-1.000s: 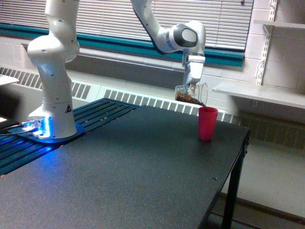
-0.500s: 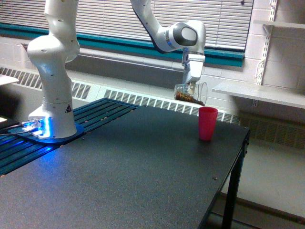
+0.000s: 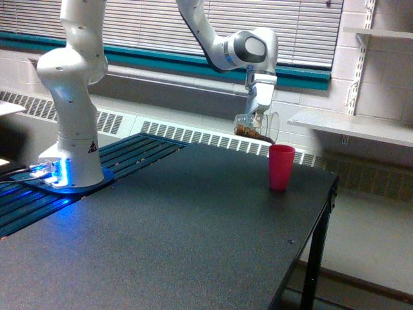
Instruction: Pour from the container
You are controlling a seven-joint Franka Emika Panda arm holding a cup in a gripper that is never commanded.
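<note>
The gripper (image 3: 259,117) is closed on the container (image 3: 255,128), a clear cup with brown contents. The container is held tilted, its rim angled down toward the pink cup (image 3: 281,167). The container sits above the pink cup and offset toward the exterior view's left. The pink cup stands upright on the black table (image 3: 168,239).

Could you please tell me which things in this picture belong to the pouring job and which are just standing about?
Part of the job:
- gripper, holding the cup
- clear cup with brown bits, tilted, held above the table
- pink cup, upright on the table

Just standing about:
- shelf
- blinds
</note>
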